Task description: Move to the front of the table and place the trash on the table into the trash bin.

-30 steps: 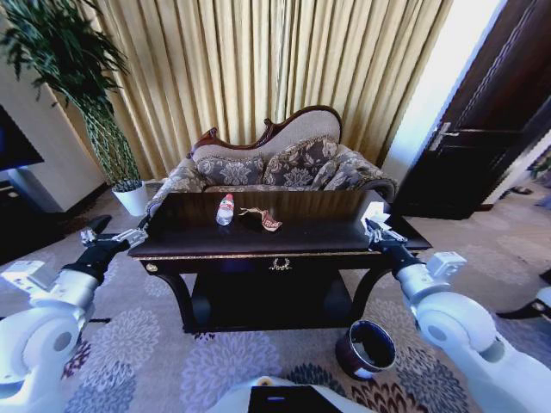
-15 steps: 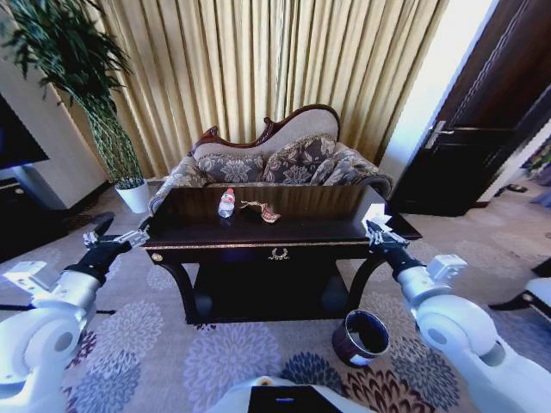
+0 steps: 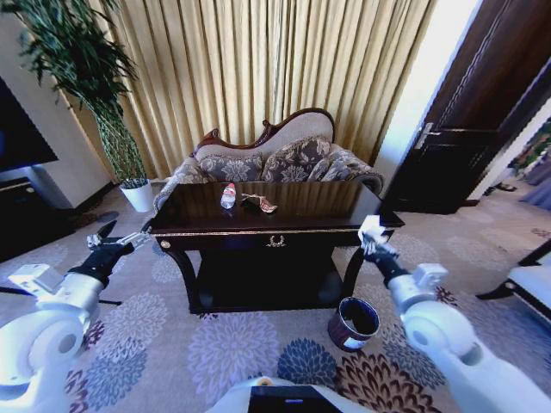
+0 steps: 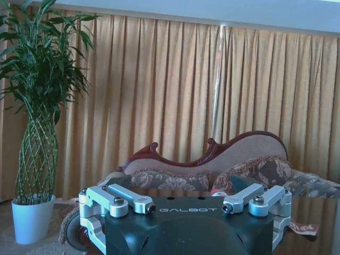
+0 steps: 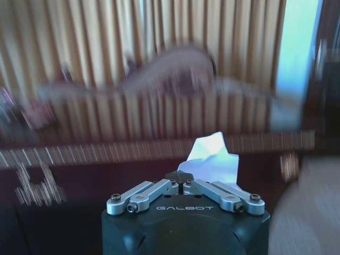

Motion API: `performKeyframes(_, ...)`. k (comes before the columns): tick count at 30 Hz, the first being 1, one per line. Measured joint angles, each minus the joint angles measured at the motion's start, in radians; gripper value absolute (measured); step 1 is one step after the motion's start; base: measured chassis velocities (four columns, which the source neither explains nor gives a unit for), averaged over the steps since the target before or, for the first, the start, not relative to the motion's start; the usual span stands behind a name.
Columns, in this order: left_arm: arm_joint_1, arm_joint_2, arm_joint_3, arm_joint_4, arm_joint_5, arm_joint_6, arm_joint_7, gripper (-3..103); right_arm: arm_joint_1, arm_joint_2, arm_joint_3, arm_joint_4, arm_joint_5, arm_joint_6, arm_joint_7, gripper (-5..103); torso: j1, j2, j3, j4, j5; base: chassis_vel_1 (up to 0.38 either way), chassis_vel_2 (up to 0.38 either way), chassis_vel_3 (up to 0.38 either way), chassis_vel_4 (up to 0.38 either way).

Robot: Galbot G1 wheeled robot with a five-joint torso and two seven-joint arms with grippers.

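The dark glossy table [image 3: 301, 211] stands ahead of me. On its top lie a clear bottle with a red cap [image 3: 228, 196] and a brownish-red wrapper [image 3: 260, 203]. My right gripper [image 3: 372, 239] hangs just off the table's right front corner, shut on a crumpled white paper [image 3: 372, 227]. The right wrist view shows the gripper [image 5: 185, 183] closed on the paper [image 5: 212, 159]. The maroon trash bin [image 3: 343, 334] sits on the carpet below and slightly left of that gripper. My left gripper [image 3: 116, 241] is open and empty off the table's left end, and the left wrist view shows the gripper [image 4: 186, 202] spread wide.
A patterned sofa [image 3: 284, 159] stands behind the table before gold curtains. A tall plant in a white pot [image 3: 138, 196] is at the back left, near a dark cabinet [image 3: 26, 172]. A dark door [image 3: 465, 146] is on the right. A chair [image 3: 529, 280] shows at the right edge.
The whole view has pulled back, so the table looks smaller and farther. My right gripper, still shut on the paper, has come off the table's right end and sits lower beside it.
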Motion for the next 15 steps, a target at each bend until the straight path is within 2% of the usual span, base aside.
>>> performKeyframes(2,0.0,-0.001,0.0,0.0,0.0,-0.006,0.0,100,0.012,0.02,-0.033,-0.052,-0.009,-0.012,0.007,0,0.0,0.0,0.0,0.0,0.0001,0.0,0.0,0.0,0.0)
performKeyframes(4,-0.002,-0.009,0.0,0.0,0.0,-0.014,0.001,100,0.052,0.057,-0.085,-0.174,-0.039,-0.021,0.011,0,0.0,0.0,0.0,-0.0002,0.0001,0.0,0.0,0.0,0.0)
performKeyframes(5,-0.002,-0.009,0.0,0.0,0.0,-0.014,0.001,100,0.052,0.057,-0.085,-0.174,-0.039,-0.021,0.011,0,0.0,0.0,0.0,-0.0002,0.0001,0.0,0.0,0.0,0.0)
performKeyframes(6,0.002,-0.011,0.0,-0.001,0.0,-0.016,0.001,100,0.086,0.071,-0.11,-0.259,-0.06,-0.021,0.011,0,0.0,0.0,0.0,-0.0001,0.0,0.0,0.0,0.0,0.0)
performKeyframes(8,0.017,-0.012,-0.005,-0.002,0.001,-0.021,0.002,100,0.161,0.081,-0.141,-0.406,-0.072,-0.021,0.011,0,-0.001,0.0,0.0,0.0,-0.0001,0.0,0.0,0.0,0.0)
performKeyframes(9,0.017,-0.012,-0.005,-0.002,0.001,-0.021,0.002,100,0.161,0.081,-0.141,-0.406,-0.072,-0.021,0.011,0,-0.001,0.0,0.0,0.0,-0.0001,0.0,0.0,0.0,0.0)
performKeyframes(12,0.034,-0.011,-0.015,-0.01,-0.001,-0.029,0.003,100,0.251,0.087,-0.173,-0.6,-0.099,0.003,0.007,0,-0.001,0.0,0.0,0.0003,0.0,0.0,0.0,0.0,0.0)
performKeyframes(13,0.034,-0.011,-0.015,-0.01,-0.001,-0.029,0.003,100,0.251,0.087,-0.173,-0.6,-0.099,0.003,0.007,0,-0.001,0.0,0.0,0.0003,0.0,0.0,0.0,0.0,0.0)
performKeyframes(15,0.039,-0.01,-0.017,-0.012,-0.001,-0.032,0.005,100,0.295,0.091,-0.186,-0.714,-0.12,0.02,-0.003,0,0.0,0.0,0.0,-0.0002,0.0,0.0,0.0,0.0,0.0)
